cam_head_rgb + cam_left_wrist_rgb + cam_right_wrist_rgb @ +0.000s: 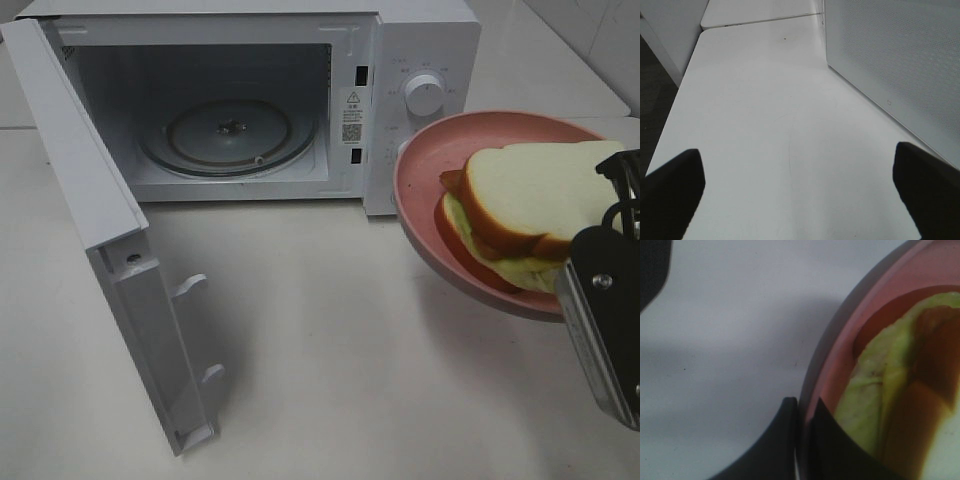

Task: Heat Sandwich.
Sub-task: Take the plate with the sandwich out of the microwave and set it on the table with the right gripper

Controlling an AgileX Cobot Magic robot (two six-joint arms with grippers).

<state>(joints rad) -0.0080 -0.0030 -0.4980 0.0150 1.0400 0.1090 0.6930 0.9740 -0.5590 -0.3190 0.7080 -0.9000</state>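
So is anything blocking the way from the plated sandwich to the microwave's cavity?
Nothing visible does. The microwave door is swung fully open, the turntable is bare, and the table between it and the sandwich, held up on its pink plate by the right gripper, is clear.

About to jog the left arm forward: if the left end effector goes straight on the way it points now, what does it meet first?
Probably nothing soon. The left end effector is open over bare table, which runs free to its far edge. The open microwave door stands alongside, off the line, though depth is unclear.
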